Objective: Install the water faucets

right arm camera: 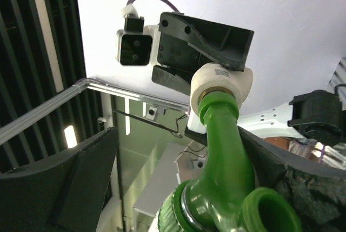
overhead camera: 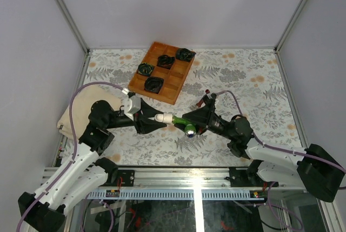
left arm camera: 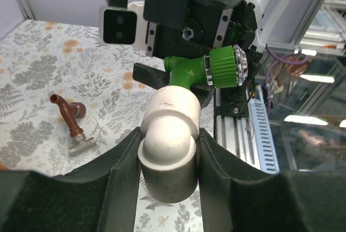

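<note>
You're approx. halfway, judging by how things lie. The bright green faucet (overhead camera: 179, 120), plastic, tap-shaped w/ a chrome-capped knob, hangs in the air just on the near side of the compartmented wooden tray (overhead camera: 174, 85). Its inlet end is inside the mouth of the chunky white elbow fitting (left arm camera: 168, 134). Can't tell if it's threaded fully home, though the joint is in view.

Left gripper (left arm camera: 168, 159): clenched on the white elbow fitting, both fingers hard against its sides.

Right gripper (overhead camera: 190, 119): the green faucet sits between its fingers. In the wrist view one finger touches the body and there's a gap on the other side, so it's let go.

Still to do: the dark red-brown faucet (left arm camera: 70, 123), curved spout, silvery threaded end, lies untouched on the floral tabletop (overhead camera: 254, 80), just off the wooden tray's near right corner. So check the green joint first, then go for that 2nd one.
</note>
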Robot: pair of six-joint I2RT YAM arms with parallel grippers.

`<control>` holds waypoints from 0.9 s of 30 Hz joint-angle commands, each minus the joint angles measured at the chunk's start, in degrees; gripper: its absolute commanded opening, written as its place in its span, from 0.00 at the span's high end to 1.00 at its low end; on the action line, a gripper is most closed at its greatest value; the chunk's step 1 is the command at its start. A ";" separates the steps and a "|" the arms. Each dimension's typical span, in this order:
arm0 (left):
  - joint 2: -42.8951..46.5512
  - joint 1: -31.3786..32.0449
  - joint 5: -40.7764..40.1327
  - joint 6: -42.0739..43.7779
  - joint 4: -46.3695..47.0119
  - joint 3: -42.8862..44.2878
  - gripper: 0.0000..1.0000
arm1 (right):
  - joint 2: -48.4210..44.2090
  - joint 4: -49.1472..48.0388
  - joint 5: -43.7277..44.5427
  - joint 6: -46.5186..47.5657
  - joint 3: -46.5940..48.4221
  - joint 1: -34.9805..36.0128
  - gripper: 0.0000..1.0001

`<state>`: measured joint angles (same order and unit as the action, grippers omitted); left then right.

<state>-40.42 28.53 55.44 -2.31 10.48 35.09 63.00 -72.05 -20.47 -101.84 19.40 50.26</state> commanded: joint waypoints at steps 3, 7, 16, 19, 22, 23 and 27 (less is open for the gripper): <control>-1.30 0.16 -5.88 -18.14 14.13 -2.37 1.00 | -9.21 14.20 3.86 12.98 1.20 0.13 0.08; -3.08 -0.09 -6.15 -25.54 18.34 -3.20 1.00 | -14.72 26.35 6.80 21.48 2.66 0.16 0.07; -3.32 -1.45 -10.79 -33.65 17.57 -4.07 1.00 | -20.18 29.21 2.99 39.52 3.79 0.12 0.03; -3.09 -1.62 -11.01 -34.66 17.18 -4.04 1.00 | -21.00 30.52 1.10 46.41 4.38 0.15 0.02; -3.08 -1.97 -11.80 -35.79 16.21 -3.69 1.00 | -21.50 34.63 -1.95 53.30 6.21 0.18 0.05; -3.07 -2.14 -12.39 -36.10 15.18 -3.39 1.00 | -21.46 37.03 -3.01 55.93 7.19 0.13 0.07; -3.43 -2.62 -11.62 -36.22 14.21 -2.74 1.00 | -20.43 53.46 -0.80 62.61 13.92 0.11 0.37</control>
<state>-44.38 26.61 44.51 -36.80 22.26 30.92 42.48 -31.73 -21.12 -50.09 25.56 50.26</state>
